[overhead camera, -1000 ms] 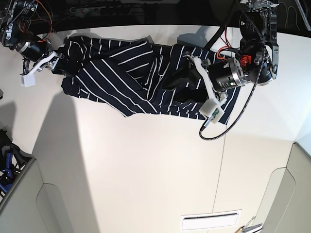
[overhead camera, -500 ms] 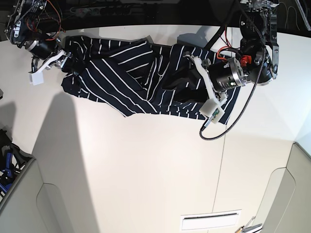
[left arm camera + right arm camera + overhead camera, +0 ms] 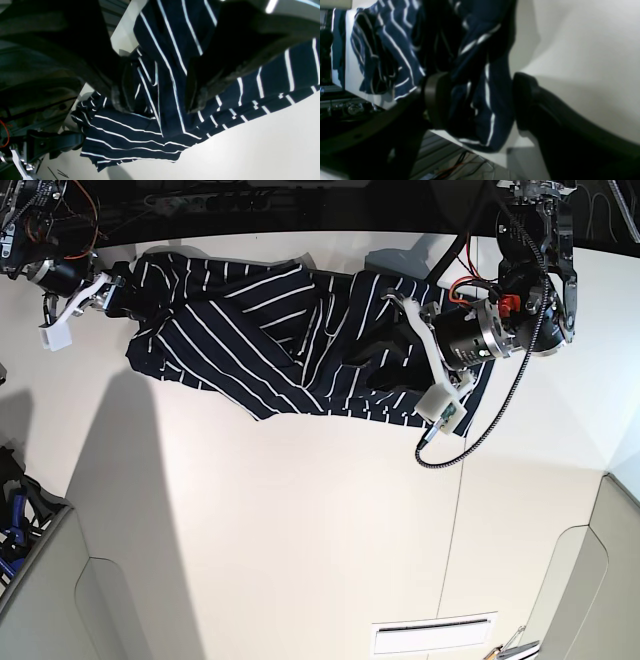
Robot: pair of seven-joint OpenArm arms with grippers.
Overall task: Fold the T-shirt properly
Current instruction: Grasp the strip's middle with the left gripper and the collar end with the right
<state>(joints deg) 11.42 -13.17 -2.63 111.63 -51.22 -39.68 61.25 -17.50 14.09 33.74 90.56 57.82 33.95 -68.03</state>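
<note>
striped T-shirt (image 3: 250, 345) bunched on white table (image 3: 300, 530), left gripper (image 3: 156, 100) and right gripper (image 3: 476, 100) both parted, cloth straddled, nothing clamped

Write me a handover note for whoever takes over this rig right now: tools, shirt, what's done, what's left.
Left tool: jaws apart, straddling a ridge of the dark navy white-striped cloth T-shirt, not clamped.
Right tool: jaws apart with a bunched shirt end between them, at the edge of the white table.
Shirt: crumpled in a long heap along the table's far side, both arms at opposite ends.
Done: no neat fold visible.
Left: grip both ends, spread it flat, then fold.
</note>
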